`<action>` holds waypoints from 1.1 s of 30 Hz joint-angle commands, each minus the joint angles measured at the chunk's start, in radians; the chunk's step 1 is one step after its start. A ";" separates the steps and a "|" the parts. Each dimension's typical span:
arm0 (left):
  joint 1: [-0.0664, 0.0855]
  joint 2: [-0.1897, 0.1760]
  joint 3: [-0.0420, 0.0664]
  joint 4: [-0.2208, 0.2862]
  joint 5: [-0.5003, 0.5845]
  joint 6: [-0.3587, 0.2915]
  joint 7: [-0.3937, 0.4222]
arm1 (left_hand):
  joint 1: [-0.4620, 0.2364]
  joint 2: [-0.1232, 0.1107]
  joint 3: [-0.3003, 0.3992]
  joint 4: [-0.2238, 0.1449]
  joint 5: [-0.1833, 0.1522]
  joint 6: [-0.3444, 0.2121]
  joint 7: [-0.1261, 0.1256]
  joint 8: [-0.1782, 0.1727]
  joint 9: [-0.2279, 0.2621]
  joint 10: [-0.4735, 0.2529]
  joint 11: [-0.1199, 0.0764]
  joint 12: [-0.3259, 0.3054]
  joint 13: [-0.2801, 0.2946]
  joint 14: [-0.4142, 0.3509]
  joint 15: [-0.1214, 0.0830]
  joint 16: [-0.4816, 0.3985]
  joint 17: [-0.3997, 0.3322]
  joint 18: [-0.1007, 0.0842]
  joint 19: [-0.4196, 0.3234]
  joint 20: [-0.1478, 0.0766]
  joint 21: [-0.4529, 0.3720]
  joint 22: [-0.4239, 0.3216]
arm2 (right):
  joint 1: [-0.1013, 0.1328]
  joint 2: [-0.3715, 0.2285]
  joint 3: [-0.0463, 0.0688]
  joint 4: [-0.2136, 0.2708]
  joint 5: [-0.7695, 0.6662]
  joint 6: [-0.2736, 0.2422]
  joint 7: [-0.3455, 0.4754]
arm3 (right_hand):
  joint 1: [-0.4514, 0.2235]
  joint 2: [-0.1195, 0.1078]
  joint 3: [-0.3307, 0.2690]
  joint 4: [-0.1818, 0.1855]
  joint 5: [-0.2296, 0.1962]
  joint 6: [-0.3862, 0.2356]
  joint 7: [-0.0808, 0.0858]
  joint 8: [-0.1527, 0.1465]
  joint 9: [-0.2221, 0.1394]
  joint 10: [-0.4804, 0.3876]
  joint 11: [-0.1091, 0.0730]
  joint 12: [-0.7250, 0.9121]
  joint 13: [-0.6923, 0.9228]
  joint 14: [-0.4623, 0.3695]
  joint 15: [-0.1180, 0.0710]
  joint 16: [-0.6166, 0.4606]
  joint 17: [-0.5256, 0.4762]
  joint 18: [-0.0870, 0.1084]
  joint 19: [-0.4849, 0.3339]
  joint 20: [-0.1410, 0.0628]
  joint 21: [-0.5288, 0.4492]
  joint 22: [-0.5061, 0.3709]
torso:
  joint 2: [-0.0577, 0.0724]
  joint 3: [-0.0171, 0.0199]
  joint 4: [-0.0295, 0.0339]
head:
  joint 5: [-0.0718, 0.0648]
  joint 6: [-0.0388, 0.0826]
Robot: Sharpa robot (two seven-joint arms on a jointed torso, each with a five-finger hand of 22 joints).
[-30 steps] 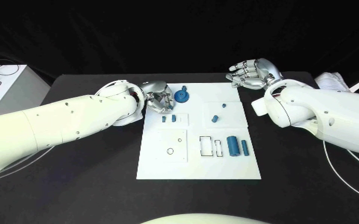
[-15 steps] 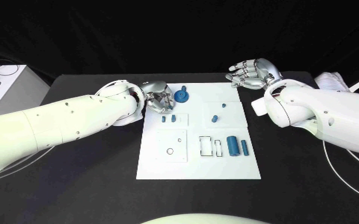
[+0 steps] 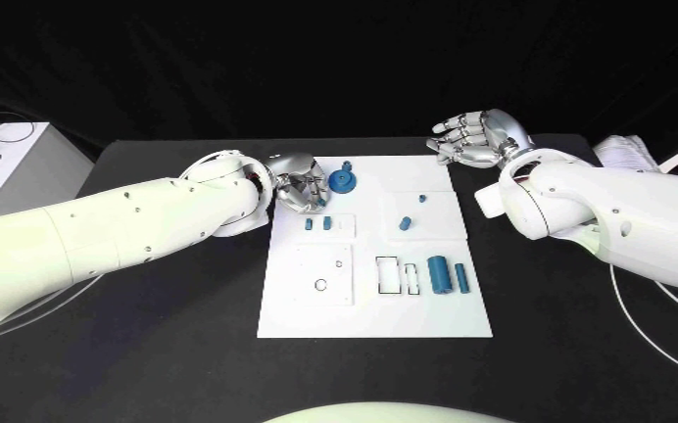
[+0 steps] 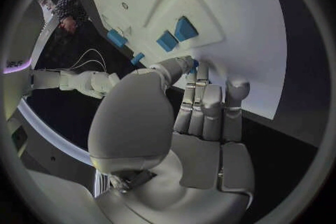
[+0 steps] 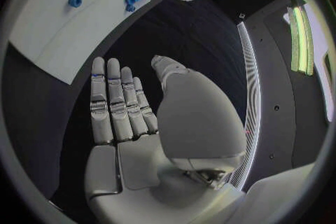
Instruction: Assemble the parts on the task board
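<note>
The left hand [image 3: 297, 186] reached onto the task board [image 3: 374, 315] beside the round blue part [image 3: 344, 183], seemingly pinching a small blue piece, though that was unclear. The right hand [image 3: 478, 141] hovered off the board's far corner, fingers apart and empty. The parts looked light, rigid and smooth; grip their sides.

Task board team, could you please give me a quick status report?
Left hand at task board far left edge, whether holding a part unclear. Right hand open, off board. Blue parts lying loose. Nothing in the way.

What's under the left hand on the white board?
The left hand sits over the white task board; its fingertips touch a small blue piece, mostly covered. Whether it is gripped is hidden.
</note>
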 commanded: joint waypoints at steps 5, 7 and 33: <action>-0.007 -0.002 -0.007 -0.002 0.005 0.036 -0.010 | -0.014 0.001 0.000 -0.007 0.000 -0.023 0.014 -0.026 -0.008 -0.007 0.015 -0.026 -0.003 -0.015 0.004 -0.005 -0.011 -0.010 -0.014 0.007 -0.010 -0.007 | 0.000 -0.001 0.000 0.001 -0.004 0.011 0.013 | -0.002 0.009 0.005 -0.003 0.004 -0.007 0.045 0.005 -0.002 -0.003 0.004 0.004 -0.001 0.004 0.000 -0.006 -0.001 0.006 0.004 -0.001 0.003 -0.001 | -0.001 -0.0005 -0.0008 | 0.001 0.001; -0.007 -0.002 -0.007 -0.002 0.009 0.033 -0.007 | -0.018 -0.003 -0.001 -0.007 0.000 -0.034 0.017 -0.038 -0.011 -0.011 0.019 -0.036 -0.004 -0.018 0.007 -0.005 -0.016 -0.009 -0.018 0.010 -0.012 -0.009 | 0.000 -0.001 0.000 0.001 -0.004 0.011 0.013 | -0.002 0.009 0.005 -0.003 0.004 -0.007 0.045 0.005 -0.002 -0.003 0.004 0.004 -0.001 0.004 0.000 -0.006 -0.001 0.006 0.004 -0.001 0.003 -0.001 | 0.000 -0.0006 -0.0002 | 0.001 0.002; -0.007 -0.022 -0.007 0.000 0.015 0.015 -0.023 | -0.033 -0.022 0.001 -0.004 -0.002 -0.145 -0.003 -0.125 -0.052 -0.007 0.024 -0.084 -0.002 -0.039 0.013 -0.009 -0.056 -0.006 -0.027 0.018 -0.025 -0.020 | -0.001 -0.004 0.000 -0.001 -0.028 0.044 0.001 | 0.017 0.011 0.021 -0.020 0.002 0.004 0.039 0.016 -0.004 0.007 -0.003 0.017 -0.015 0.021 -0.007 -0.002 0.001 0.007 0.020 -0.006 0.010 -0.013 | 0.000 -0.0008 -0.0002 | -0.002 0.007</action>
